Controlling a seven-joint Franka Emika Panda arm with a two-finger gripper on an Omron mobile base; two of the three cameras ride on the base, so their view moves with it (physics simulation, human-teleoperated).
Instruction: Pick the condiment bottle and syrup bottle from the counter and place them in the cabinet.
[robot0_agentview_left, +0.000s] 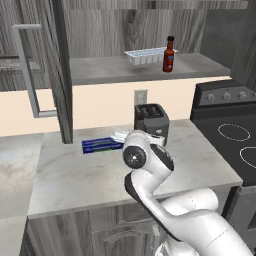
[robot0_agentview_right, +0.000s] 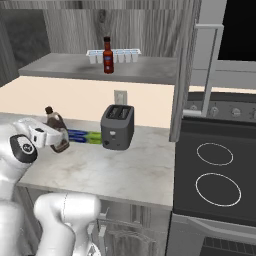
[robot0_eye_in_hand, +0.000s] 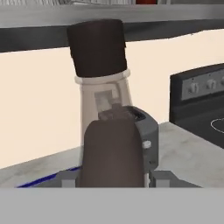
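The brown syrup bottle (robot0_agentview_right: 56, 131) is just over the left part of the pale counter (robot0_agentview_right: 115, 172), and my gripper (robot0_agentview_right: 54, 136) is shut on its body. In the hand view the syrup bottle (robot0_eye_in_hand: 111, 148) stands between the two finger tips (robot0_eye_in_hand: 65, 178), its dark cap at the top. Whether its base touches the counter (robot0_agentview_left: 75, 175) I cannot tell. The red condiment bottle (robot0_agentview_left: 169, 55) stands upright on the shelf of the open cabinet (robot0_agentview_left: 100, 70), beside a tray. From the right base view the condiment bottle (robot0_agentview_right: 107, 55) shows on the cabinet shelf (robot0_agentview_right: 60, 65).
A dark toaster (robot0_agentview_right: 117, 127) stands at the back of the counter, just right of the held bottle. A blue-green packet (robot0_agentview_right: 82, 136) lies to the left of the toaster. An ice cube tray (robot0_agentview_right: 122, 55) sits on the shelf. The cabinet door (robot0_agentview_left: 55, 75) hangs open on the left; the black stove (robot0_agentview_right: 215, 175) borders the counter's right.
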